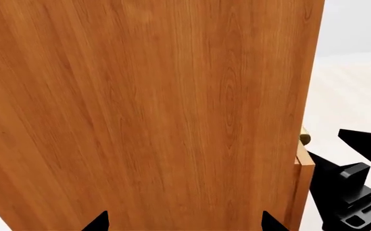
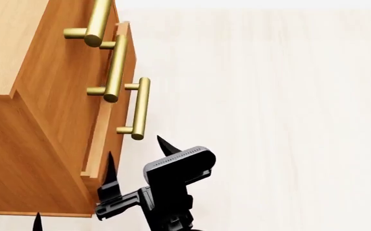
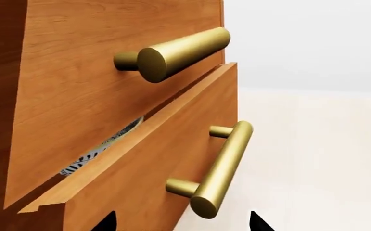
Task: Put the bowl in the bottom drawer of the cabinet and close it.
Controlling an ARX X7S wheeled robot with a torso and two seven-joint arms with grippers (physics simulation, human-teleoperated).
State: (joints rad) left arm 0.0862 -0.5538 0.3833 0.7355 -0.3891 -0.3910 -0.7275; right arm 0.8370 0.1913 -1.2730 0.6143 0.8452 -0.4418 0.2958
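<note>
Bowl (image 3: pixel 105 150) sits inside the bottom drawer (image 3: pixel 166 163), only a patterned sliver of it showing through the gap above the drawer front; that drawer stands a little way out of the cabinet (image 2: pixel 50 120), its brass handle (image 3: pixel 223 168) proud of the two above it; so placing looks done and closing is what remains, as I judge it. My right fingers (image 3: pixel 180 222) are spread, their two dark tips framing the near end of the handle from just in front; my left fingers (image 1: pixel 184 222) are also spread, facing the cabinet's plain side panel, touching nothing I can see. To close well, I would set the right fingers flat against the drawer front beside the handle and push straight along the slide, square to the face, not at the corner, lest the drawer rack or the cabinet slide across the floor (image 2: pixel 288 96); slow at the end, until the front lies flush.
</note>
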